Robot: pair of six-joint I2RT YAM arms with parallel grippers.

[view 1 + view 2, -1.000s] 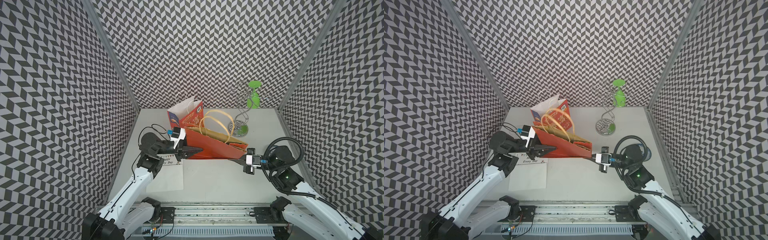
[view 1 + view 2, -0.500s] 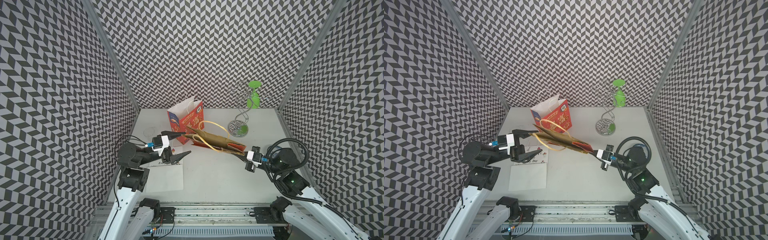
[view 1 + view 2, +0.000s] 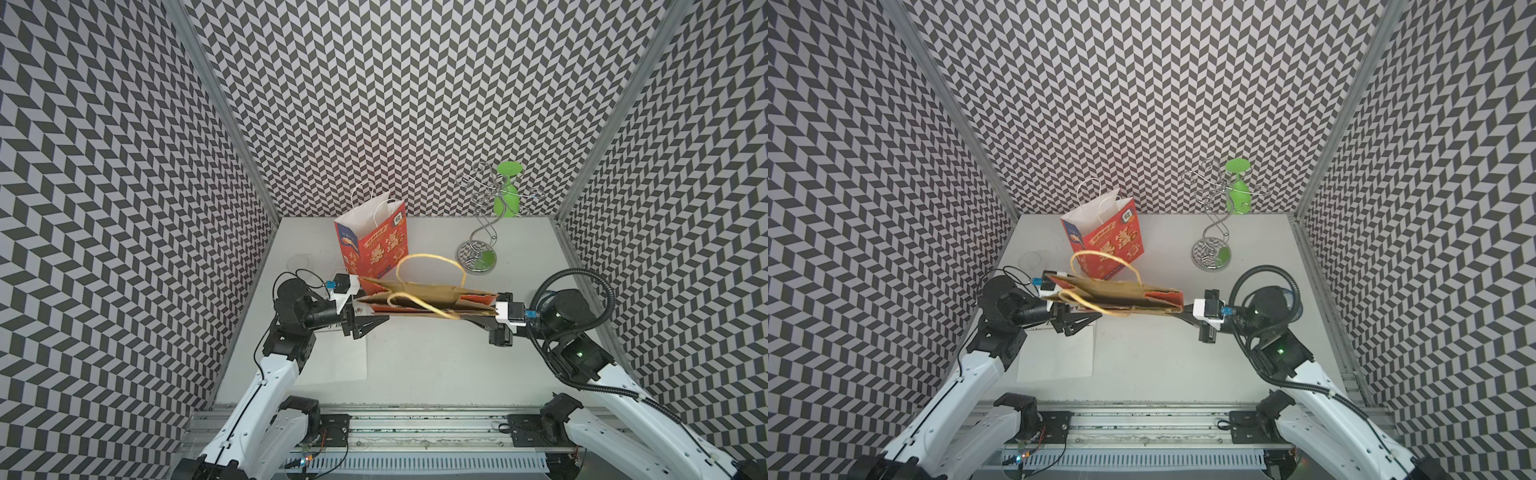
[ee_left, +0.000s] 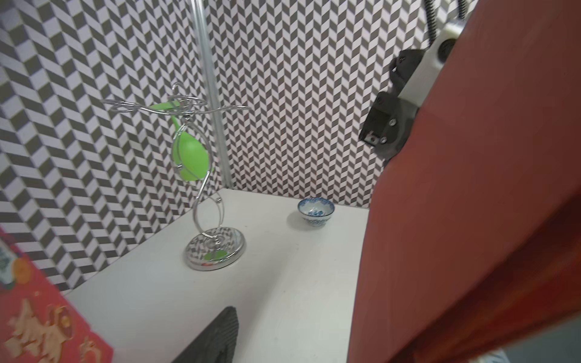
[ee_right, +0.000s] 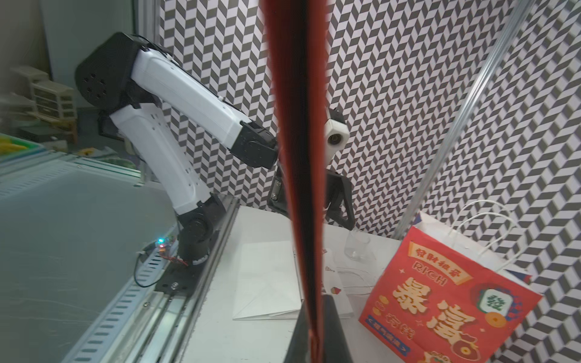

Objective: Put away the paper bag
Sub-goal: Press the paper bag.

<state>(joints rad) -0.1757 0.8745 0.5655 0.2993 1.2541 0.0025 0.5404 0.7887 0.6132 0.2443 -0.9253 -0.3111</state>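
Observation:
The paper bag [image 3: 432,297] [image 3: 1125,297] is orange-red with yellow loop handles. It hangs upright, mouth up, in the air between the two arms. My right gripper [image 3: 473,316] [image 3: 1177,312] [image 5: 309,330] is shut on its right side edge. My left gripper [image 3: 370,309] [image 3: 1077,309] stands open at the bag's left side edge. One of its fingers [image 4: 217,339] shows in the left wrist view. The bag's wall [image 4: 471,220] hides the other, so contact cannot be told.
A red printed bag [image 3: 374,245] [image 5: 440,298] stands upright at the back. A flat white bag [image 3: 336,357] [image 5: 267,283] lies front left, with a clear glass [image 3: 298,262] near the left wall. A wire stand [image 3: 478,259] with a green cup [image 3: 507,199] and a small bowl [image 4: 316,212] are on the right.
The left gripper opened, drew back left, then returned to the bag's left side edge. The right gripper lifted the bag off the table; it now hangs upright, mouth up.

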